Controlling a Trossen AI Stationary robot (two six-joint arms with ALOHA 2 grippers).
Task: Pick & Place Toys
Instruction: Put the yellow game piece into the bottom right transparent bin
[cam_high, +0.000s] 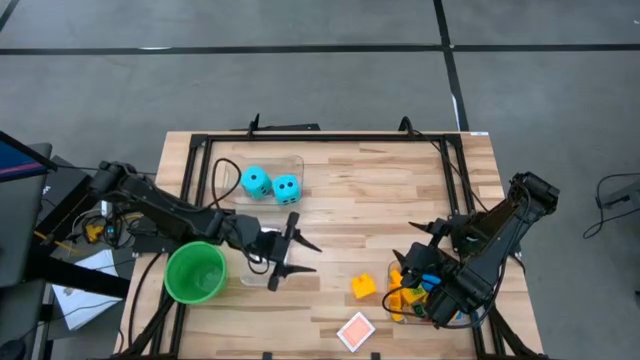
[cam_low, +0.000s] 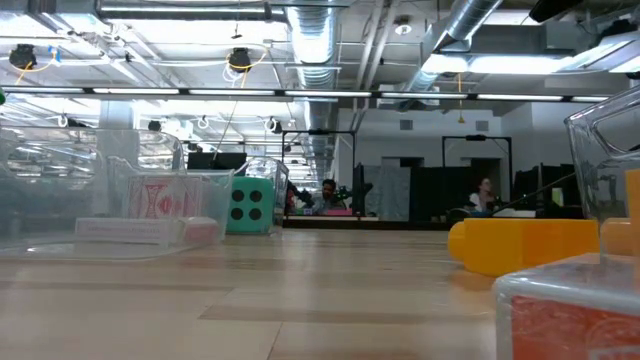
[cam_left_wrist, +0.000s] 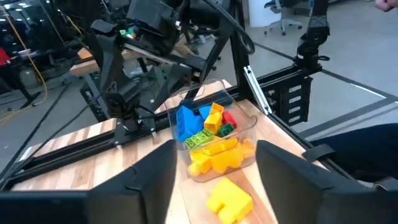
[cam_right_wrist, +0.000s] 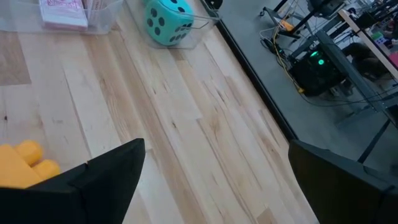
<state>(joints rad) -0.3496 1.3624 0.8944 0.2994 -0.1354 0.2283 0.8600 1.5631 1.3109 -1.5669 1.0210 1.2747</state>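
Two cyan dice (cam_high: 270, 185) sit in a clear bin (cam_high: 225, 172) at the far side; one die (cam_right_wrist: 168, 22) also shows in the right wrist view. A second clear bin (cam_right_wrist: 102, 18) holds red-and-white cards (cam_right_wrist: 62, 11). A loose yellow brick (cam_high: 363, 287) and a pack of cards lie on the table. Mixed bricks (cam_left_wrist: 208, 124) fill a clear bin (cam_high: 398, 300) at the near right. My left gripper (cam_high: 300, 255) hovers open above the table, pointing toward the brick bin, with nothing between its fingers. My right gripper (cam_high: 410, 245) hangs open over the brick bin.
A green cup (cam_high: 195, 272) stands upright at the near left, beside the left arm. A black frame (cam_high: 330, 138) rims the table. Bare wood lies in the middle between the dice bin and the yellow brick.
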